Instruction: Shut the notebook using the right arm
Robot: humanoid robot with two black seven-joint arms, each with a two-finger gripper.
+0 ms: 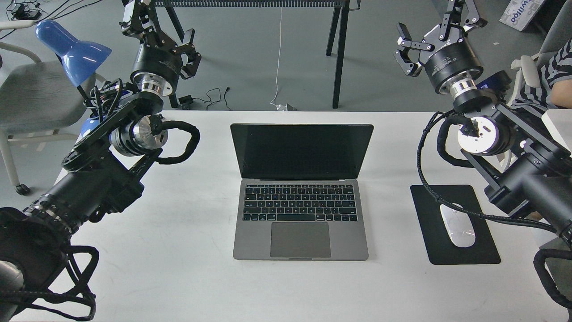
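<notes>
The notebook (300, 232) lies open in the middle of the white table (178, 268), its dark screen standing up towards the far edge and its keyboard facing me. The right arm comes in from the right edge. Its gripper (435, 27) is held high beyond the table's far right corner, open and empty, well up and to the right of the screen. My left gripper (163, 32) hangs beyond the far left corner, also open with nothing in it. Neither gripper touches the notebook.
A black mouse pad (485, 250) with a white mouse (456, 226) lies right of the notebook, under the right arm's cable. A blue lamp (71, 49) and a grey chair (40, 98) stand at the left. A person's striped sleeve (556, 74) shows at the right edge.
</notes>
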